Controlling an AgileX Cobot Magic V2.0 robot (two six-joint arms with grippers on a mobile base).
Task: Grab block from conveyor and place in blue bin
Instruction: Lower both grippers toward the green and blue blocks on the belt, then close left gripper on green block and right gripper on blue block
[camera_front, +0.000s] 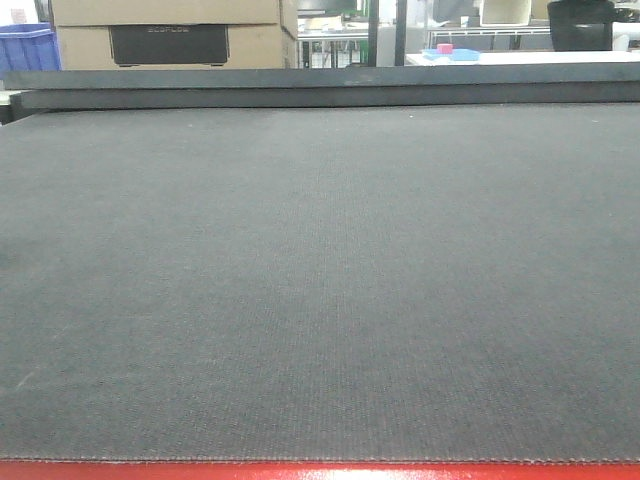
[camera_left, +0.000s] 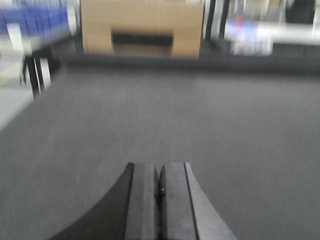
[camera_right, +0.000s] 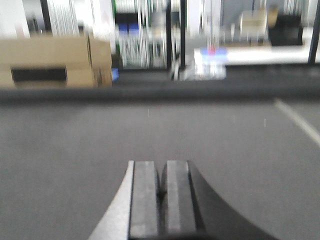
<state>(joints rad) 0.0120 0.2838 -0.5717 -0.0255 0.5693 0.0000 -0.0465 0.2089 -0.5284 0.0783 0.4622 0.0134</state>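
Note:
The conveyor (camera_front: 320, 280) is a wide dark grey woven belt that fills the front view, with a strip of its red frame (camera_front: 320, 471) along the bottom edge. No block shows on it in any view. My left gripper (camera_left: 159, 167) hangs low over the belt (camera_left: 160, 115), jaws pressed together with nothing between them. My right gripper (camera_right: 162, 165) is likewise shut and empty over the belt (camera_right: 150, 135). A blue bin (camera_front: 28, 48) stands beyond the belt at the far left. Neither gripper appears in the front view.
A cardboard box (camera_front: 175, 33) stands behind the belt's far edge. A white table (camera_front: 520, 57) at the back right carries a small pink and blue item (camera_front: 447, 51). A dark raised rail (camera_front: 320, 88) runs along the belt's far side.

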